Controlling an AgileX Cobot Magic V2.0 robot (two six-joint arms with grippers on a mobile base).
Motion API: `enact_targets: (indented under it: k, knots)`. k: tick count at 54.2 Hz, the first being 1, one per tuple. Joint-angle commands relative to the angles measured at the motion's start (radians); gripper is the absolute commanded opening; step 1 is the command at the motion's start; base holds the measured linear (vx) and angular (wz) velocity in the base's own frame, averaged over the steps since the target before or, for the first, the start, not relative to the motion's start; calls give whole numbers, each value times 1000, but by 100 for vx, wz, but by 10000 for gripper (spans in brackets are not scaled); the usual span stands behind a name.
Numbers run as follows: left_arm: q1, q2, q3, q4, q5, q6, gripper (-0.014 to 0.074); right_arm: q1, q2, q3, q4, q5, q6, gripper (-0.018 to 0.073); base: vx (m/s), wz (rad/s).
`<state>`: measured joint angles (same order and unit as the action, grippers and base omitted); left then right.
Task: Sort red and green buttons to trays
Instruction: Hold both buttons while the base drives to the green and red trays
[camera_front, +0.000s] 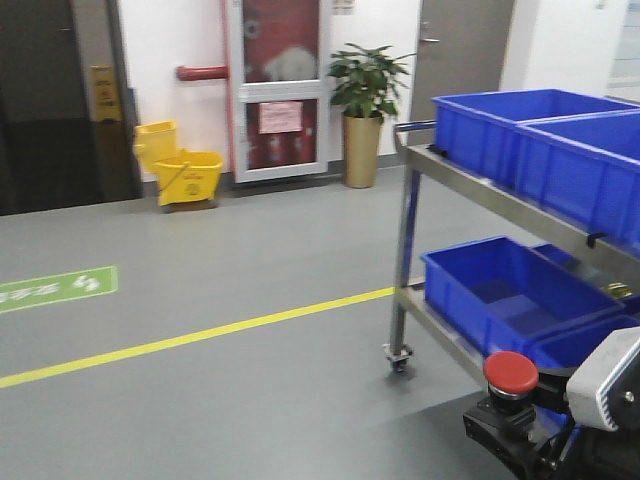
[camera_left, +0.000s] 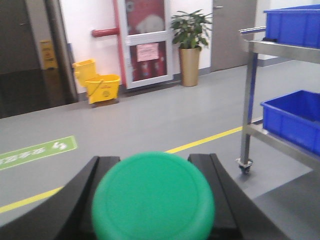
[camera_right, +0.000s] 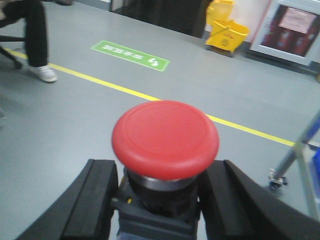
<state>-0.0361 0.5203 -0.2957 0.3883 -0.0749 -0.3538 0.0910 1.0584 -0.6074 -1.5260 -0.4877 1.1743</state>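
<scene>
Between the black fingers (camera_left: 75, 205) of the left gripper (camera_left: 152, 165) sits the green button (camera_left: 153, 197), cap toward the lens and filling the lower frame. The fingers pinch it from either side; its body is hidden under the cap.

Right gripper (camera_right: 164, 172): same arrangement. Its fingers (camera_right: 92, 200) are closed against the dark block body of the red button (camera_right: 165, 137), with the cap clear above them. Gripping the body rather than the mushroom cap looks deliberate: flat faces, less slip, cap not pressed.

Front view: red button low at right, carried above the floor, near a steel cart (camera_front: 405, 250) loaded with blue crates (camera_front: 500, 130). Neither the red nor the green tray appears in any view.

Judgement: both buttons are picked and held for transport, and one colour per arm keeps the sorting unambiguous. Placement not yet done.

Risk: a button tilting in the pinch while the base moves.
</scene>
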Motion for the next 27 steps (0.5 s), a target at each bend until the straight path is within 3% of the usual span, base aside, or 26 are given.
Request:
enact_targets:
  k: [1,27]
  knots:
    - [-3,2,-28,-10,-85,-8,-3,-3,-18,-30,36,-12,0,-8,60,-46]
    - [-3,2,-28,-10,-85,-8,-3,-3,-18,-30,36,-13,0,-8,54,-56]
